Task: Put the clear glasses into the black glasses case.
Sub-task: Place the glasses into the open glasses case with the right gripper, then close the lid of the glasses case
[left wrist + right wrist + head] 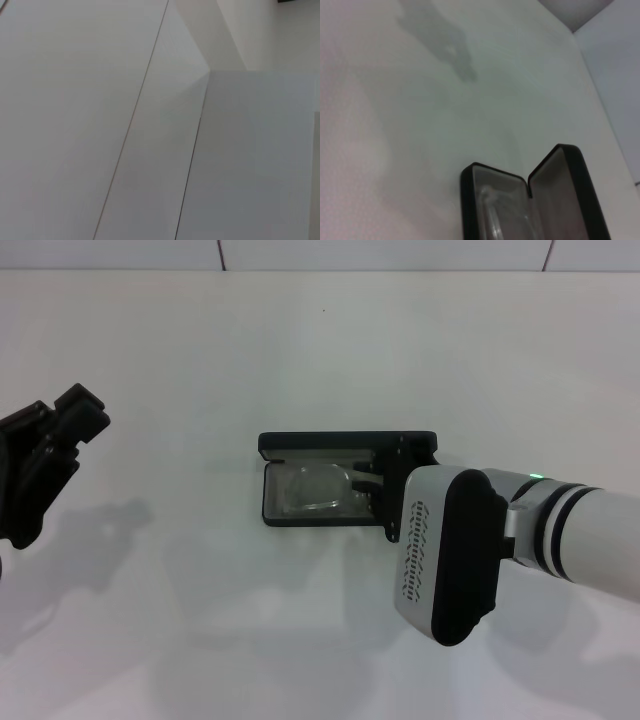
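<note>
This looks like a robot test bench in a lab rather than a home. A bare white table fills the head view, backed by a plain white panelled wall with thin dark seams, and those same blank panels fill the left wrist view.
</note>
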`<act>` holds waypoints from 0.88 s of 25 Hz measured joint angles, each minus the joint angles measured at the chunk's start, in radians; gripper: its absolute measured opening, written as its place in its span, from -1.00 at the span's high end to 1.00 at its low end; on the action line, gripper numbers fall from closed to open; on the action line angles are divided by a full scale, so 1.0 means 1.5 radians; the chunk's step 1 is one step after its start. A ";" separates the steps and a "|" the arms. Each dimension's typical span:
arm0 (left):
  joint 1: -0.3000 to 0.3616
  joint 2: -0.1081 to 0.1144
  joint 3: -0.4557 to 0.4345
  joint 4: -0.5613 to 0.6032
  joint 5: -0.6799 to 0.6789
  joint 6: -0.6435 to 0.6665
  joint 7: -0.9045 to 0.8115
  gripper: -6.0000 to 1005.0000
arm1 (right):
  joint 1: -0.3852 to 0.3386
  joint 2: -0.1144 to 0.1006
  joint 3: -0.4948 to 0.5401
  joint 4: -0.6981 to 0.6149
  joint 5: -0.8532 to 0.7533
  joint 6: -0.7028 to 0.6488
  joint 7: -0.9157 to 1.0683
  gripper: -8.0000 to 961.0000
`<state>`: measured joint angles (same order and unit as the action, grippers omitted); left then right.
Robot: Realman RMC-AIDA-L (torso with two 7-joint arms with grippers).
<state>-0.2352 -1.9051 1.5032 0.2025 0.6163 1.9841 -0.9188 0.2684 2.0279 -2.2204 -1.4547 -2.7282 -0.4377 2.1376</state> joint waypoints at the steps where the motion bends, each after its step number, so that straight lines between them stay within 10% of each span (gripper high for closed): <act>1: 0.000 0.000 0.000 0.000 0.001 0.001 0.000 0.74 | 0.000 0.000 0.002 -0.004 0.000 -0.009 0.004 0.71; 22: 0.024 -0.001 0.000 0.002 0.003 0.004 0.005 0.74 | -0.064 -0.008 0.067 -0.173 0.101 -0.177 0.013 0.71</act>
<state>-0.1999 -1.9068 1.5034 0.2059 0.6214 1.9902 -0.9119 0.1731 2.0160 -2.1204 -1.7141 -2.5770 -0.7035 2.1568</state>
